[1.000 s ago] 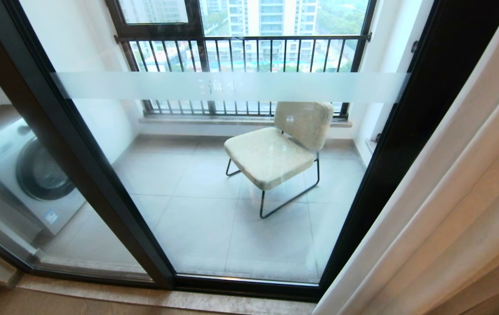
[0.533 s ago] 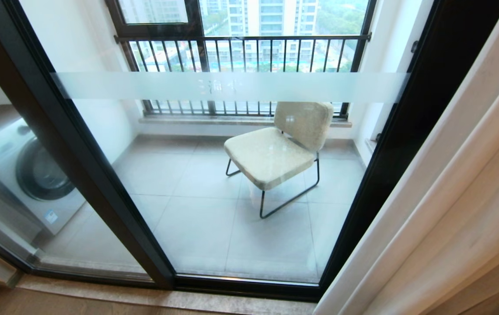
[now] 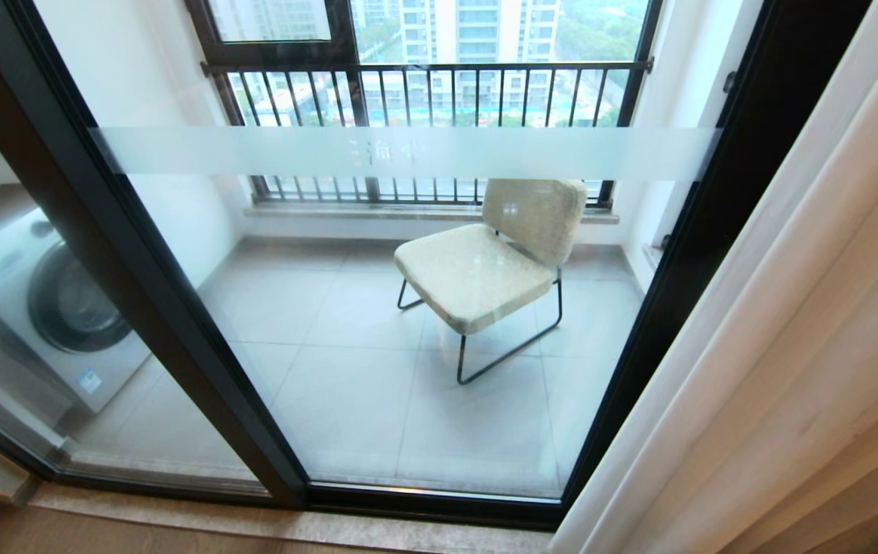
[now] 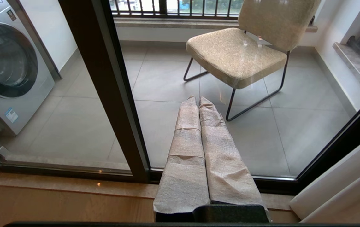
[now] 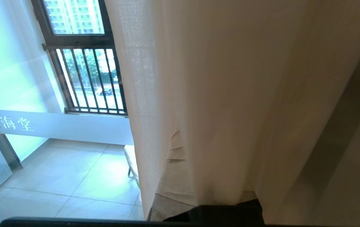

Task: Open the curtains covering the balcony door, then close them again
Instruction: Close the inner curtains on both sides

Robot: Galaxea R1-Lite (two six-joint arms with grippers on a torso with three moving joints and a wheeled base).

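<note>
The balcony door (image 3: 177, 323) stands uncovered across most of the head view, its glass crossed by a frosted band (image 3: 408, 154). The curtains (image 3: 792, 346) hang bunched at the right edge. In the right wrist view a sheer layer of the curtains (image 5: 230, 78) drapes over my right gripper (image 5: 186, 138). One wrapped finger (image 5: 173, 164) shows through the fabric, and I cannot see whether any cloth is pinched. My left gripper (image 4: 197, 99) is shut and empty, low in front of the door's glass, its two wrapped fingers pressed together. Neither arm shows in the head view.
Behind the glass stand a beige chair (image 3: 485, 261) on black wire legs and a washing machine (image 3: 46, 308) at the left. A black-railed window (image 3: 423, 85) closes the balcony's far side. A stone threshold (image 3: 254, 523) runs along the door's foot.
The curtain's upper edge has crept a little leftward over the dark door frame and its folds have shifted. The door, the chair and the camera have stayed still.
</note>
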